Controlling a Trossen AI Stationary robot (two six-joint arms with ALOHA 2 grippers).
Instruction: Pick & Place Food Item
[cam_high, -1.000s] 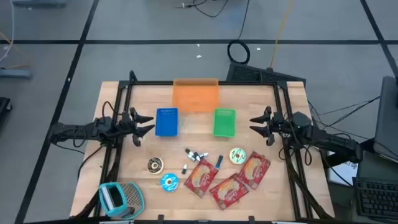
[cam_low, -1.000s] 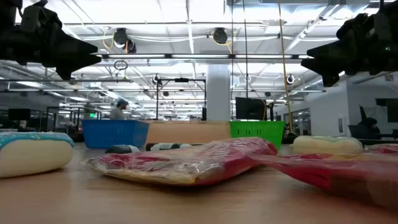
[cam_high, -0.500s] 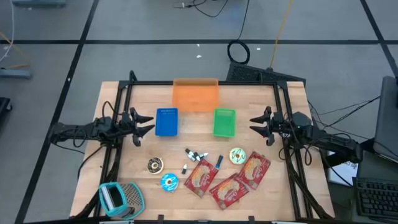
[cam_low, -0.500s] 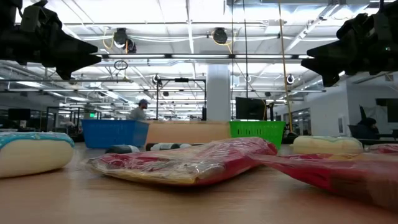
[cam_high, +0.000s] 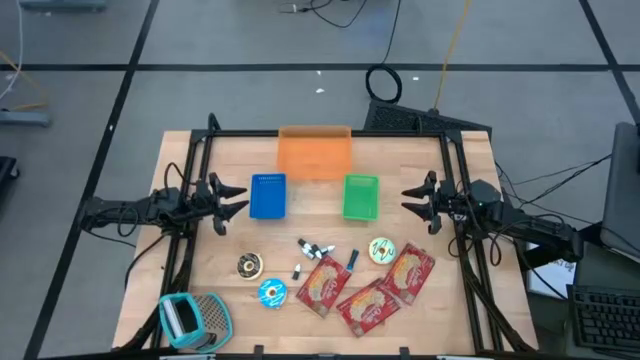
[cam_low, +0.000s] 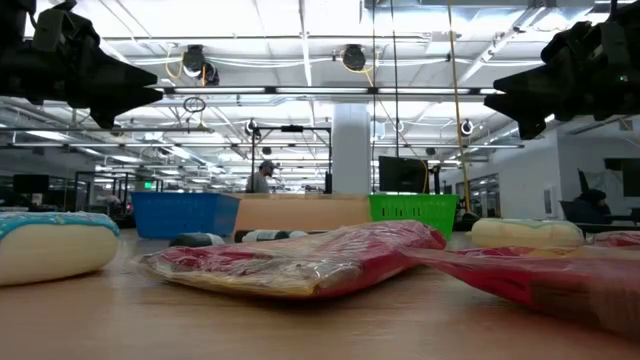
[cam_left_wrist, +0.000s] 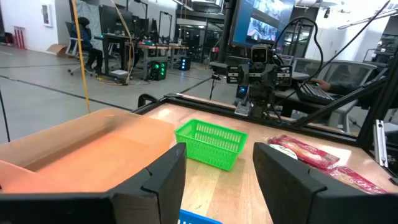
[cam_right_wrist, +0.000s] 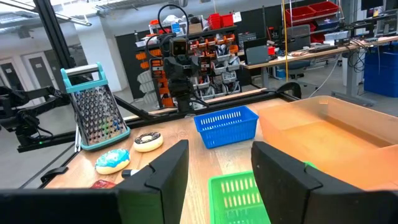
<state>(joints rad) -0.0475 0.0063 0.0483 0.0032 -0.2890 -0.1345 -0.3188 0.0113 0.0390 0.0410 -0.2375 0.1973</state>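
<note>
On the high view, the food items are seen at the near part of the table (cam_high: 230, 240). Three red food packets (cam_high: 372, 288) lie close together at about 6 o'clock from the table centre, one partly against the next. A blue-iced doughnut (cam_high: 272, 292) and a dark doughnut (cam_high: 249, 265) are placed toward 7 o'clock, and a pale round doughnut (cam_high: 382, 250) toward 5 o'clock. A few small dark and white items (cam_high: 316, 248) lie between them; what they are cannot be told. A box grater (cam_high: 194, 318) with a teal handle is laid at the near left corner.

The left gripper (cam_high: 238, 199) is held at 9 o'clock and the right gripper (cam_high: 410, 200) at 3 o'clock, both above the table and well apart from the food. On both wrist views the fingers are seen parted, with a clear gap and nothing held between them.

Farther on, a blue basket (cam_high: 267, 195) stands just beside the left gripper and a green basket (cam_high: 360, 196) near the right gripper. At 12 o'clock, behind and between them, an orange tray (cam_high: 314, 152) is placed. All three containers are seen with nothing inside.

On the low view a person (cam_low: 262, 179) is seen far in the room.
</note>
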